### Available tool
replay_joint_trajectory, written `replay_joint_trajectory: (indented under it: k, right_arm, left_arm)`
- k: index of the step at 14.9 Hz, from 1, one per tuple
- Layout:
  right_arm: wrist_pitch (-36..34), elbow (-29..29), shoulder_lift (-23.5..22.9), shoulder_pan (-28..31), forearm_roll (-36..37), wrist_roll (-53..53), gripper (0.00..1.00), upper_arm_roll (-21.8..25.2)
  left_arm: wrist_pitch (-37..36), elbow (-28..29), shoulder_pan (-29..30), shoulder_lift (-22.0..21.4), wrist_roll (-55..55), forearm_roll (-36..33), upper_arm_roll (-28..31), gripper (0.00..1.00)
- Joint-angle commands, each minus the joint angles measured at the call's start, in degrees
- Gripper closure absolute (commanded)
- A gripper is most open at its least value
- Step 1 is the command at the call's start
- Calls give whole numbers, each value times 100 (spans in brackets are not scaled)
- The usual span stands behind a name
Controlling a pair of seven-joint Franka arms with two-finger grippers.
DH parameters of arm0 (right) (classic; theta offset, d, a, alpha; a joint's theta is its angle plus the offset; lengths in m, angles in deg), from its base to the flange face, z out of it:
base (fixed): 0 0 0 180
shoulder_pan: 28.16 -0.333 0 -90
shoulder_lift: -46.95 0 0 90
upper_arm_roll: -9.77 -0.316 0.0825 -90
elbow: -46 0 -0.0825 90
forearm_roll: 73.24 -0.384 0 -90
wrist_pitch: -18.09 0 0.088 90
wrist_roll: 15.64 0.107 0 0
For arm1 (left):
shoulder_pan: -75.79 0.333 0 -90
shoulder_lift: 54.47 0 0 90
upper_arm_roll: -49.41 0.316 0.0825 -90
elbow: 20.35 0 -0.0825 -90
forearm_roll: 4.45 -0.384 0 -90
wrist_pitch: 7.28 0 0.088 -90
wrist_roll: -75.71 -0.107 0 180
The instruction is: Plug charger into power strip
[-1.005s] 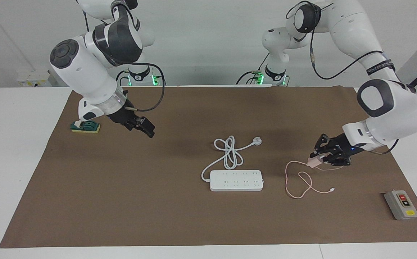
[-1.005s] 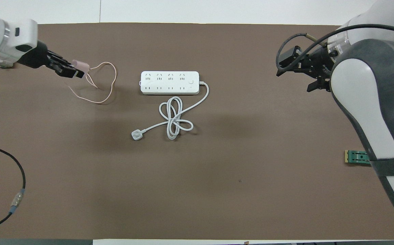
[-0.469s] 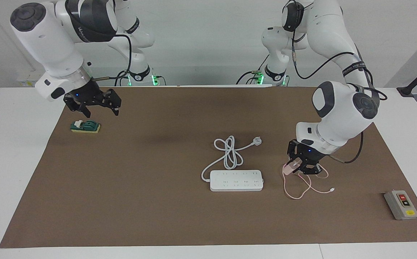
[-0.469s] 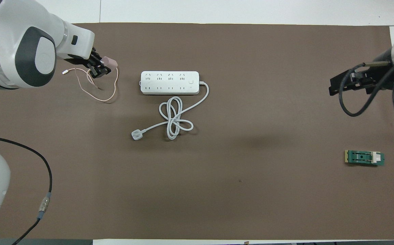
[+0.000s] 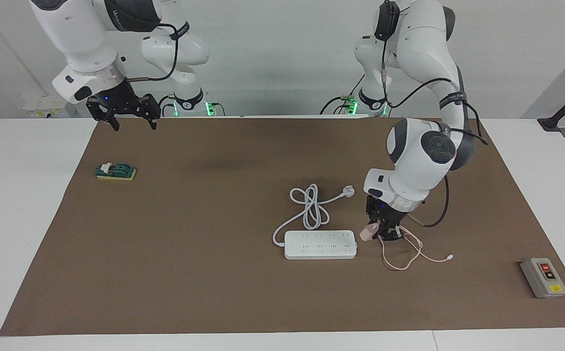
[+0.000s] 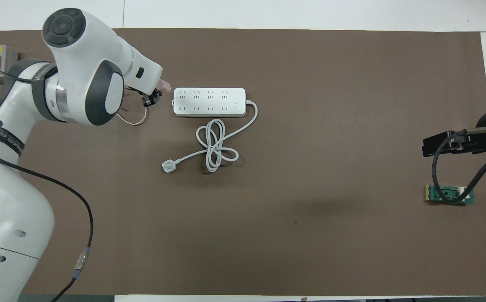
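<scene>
Pink charger (image 5: 367, 233) gripped in left hand (image 5: 379, 235), just beside power strip (image 5: 320, 244) end; insertion not yet done. Right hand (image 5: 131, 117) wide, waiting.

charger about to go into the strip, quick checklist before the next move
1. Left gripper shut on the charger: ok.
2. Charger over a socket: not ok, it is just off the end of the power strip.
3. Prongs pointing down: cannot tell.
4. Sockets unobstructed: ok.
5. Pink cable trailing away from the strip: ok.
6. Right gripper open, waiting at the mat's edge: ok.
</scene>
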Motion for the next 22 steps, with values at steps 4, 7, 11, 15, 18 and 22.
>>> replay_joint_trajectory:
  k: [4, 7, 11, 15, 18, 22]
  right_arm:
    - [165, 54, -115, 238, 29, -74, 0, -158]
    - [156, 46, -80, 203, 46, -65, 0, -158]
    - [165, 28, -71, 203, 55, -65, 0, -158]
    - [165, 19, -62, 168, 55, -57, 0, -158]
    - [165, 19, -62, 194, 55, -65, 0, -158]
    - [165, 19, -53, 221, 55, -65, 0, -158]
  left_arm:
    - [540, 675, -337, -312, -92, -715, 74, 100]
    - [708, 781, -399, -320, -92, -777, 83, 100]
    - [954, 939, -531, -320, -101, -901, 83, 100]
    - [919, 1035, -505, -356, -93, -1094, 83, 100]
    - [937, 1194, -514, -426, -92, -1103, 83, 100]
    - [946, 1203, -540, -426, -92, -1112, 83, 100]
